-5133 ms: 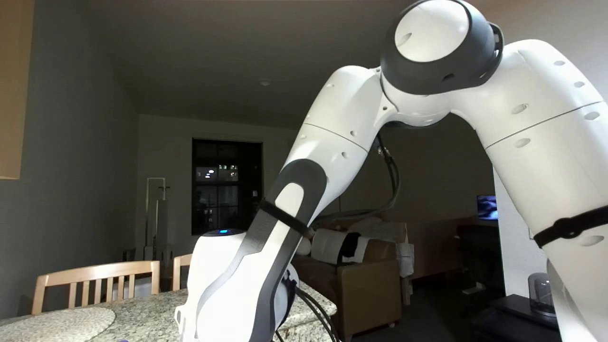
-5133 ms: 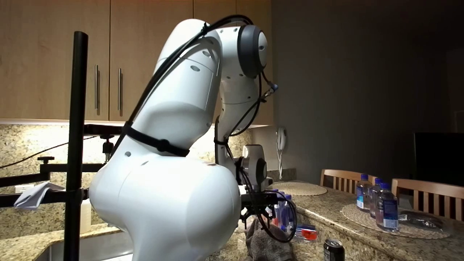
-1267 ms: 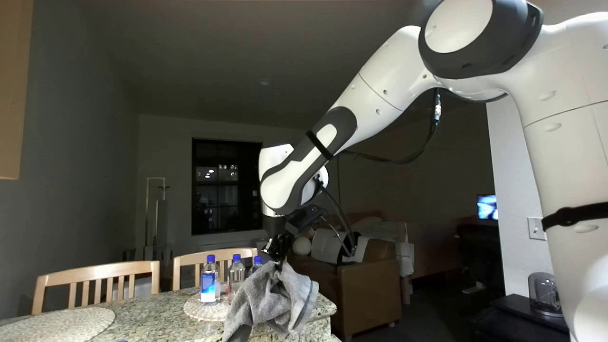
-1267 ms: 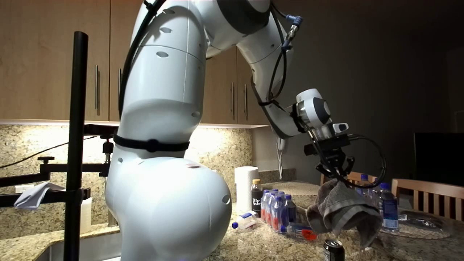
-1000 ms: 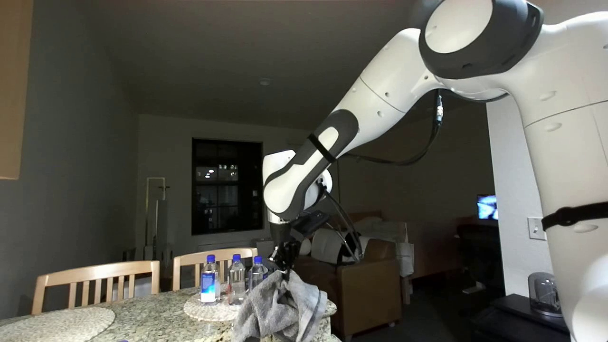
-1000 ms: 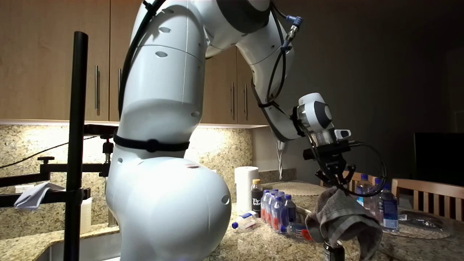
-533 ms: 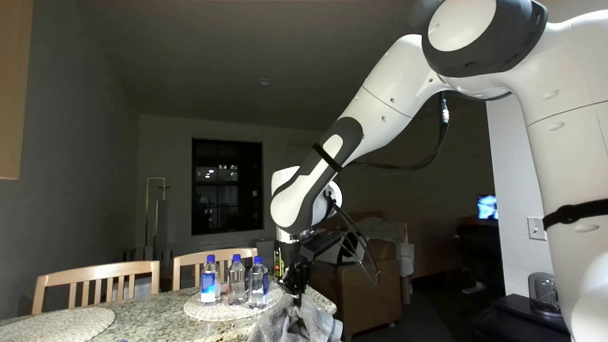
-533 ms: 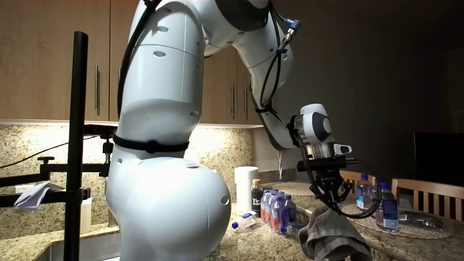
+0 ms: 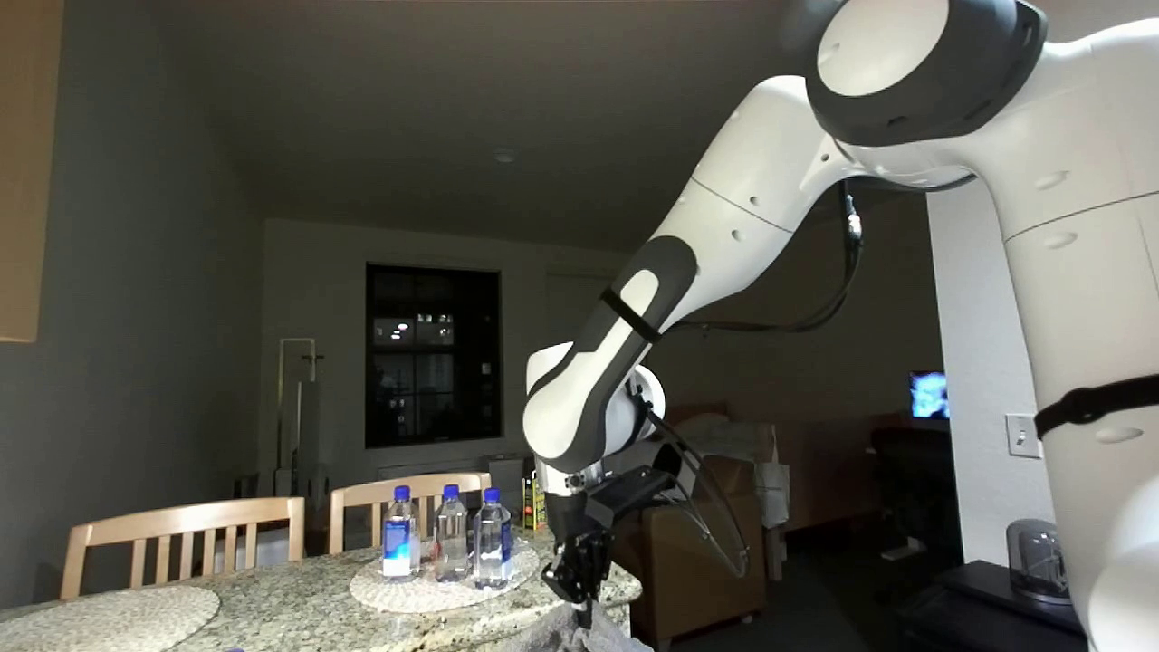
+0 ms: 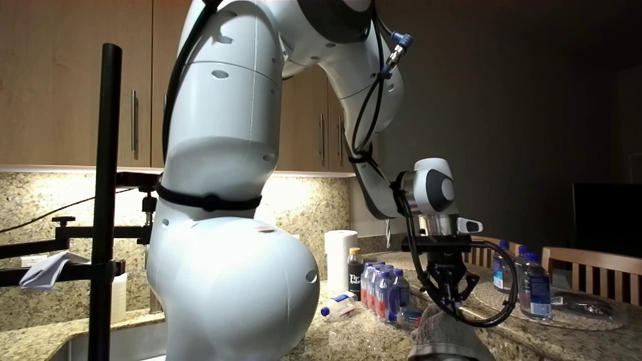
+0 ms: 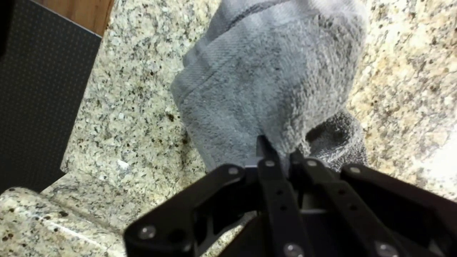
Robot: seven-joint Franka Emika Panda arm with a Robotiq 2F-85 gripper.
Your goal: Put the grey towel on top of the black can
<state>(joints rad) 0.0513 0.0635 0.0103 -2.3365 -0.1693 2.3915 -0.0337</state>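
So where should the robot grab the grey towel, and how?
Pinch the bunched top of the grey towel, probably best from above: in an exterior view it narrows to a peak there and spreads wider below. The gripper holds it there.

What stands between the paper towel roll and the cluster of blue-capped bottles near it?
A yellow-capped dark bottle stands between them, as seen in an exterior view.

The fuzzy grey towel (image 11: 246, 92), band-edged, droops in folds from the hand (image 11: 280, 147), its underside hard to make out.
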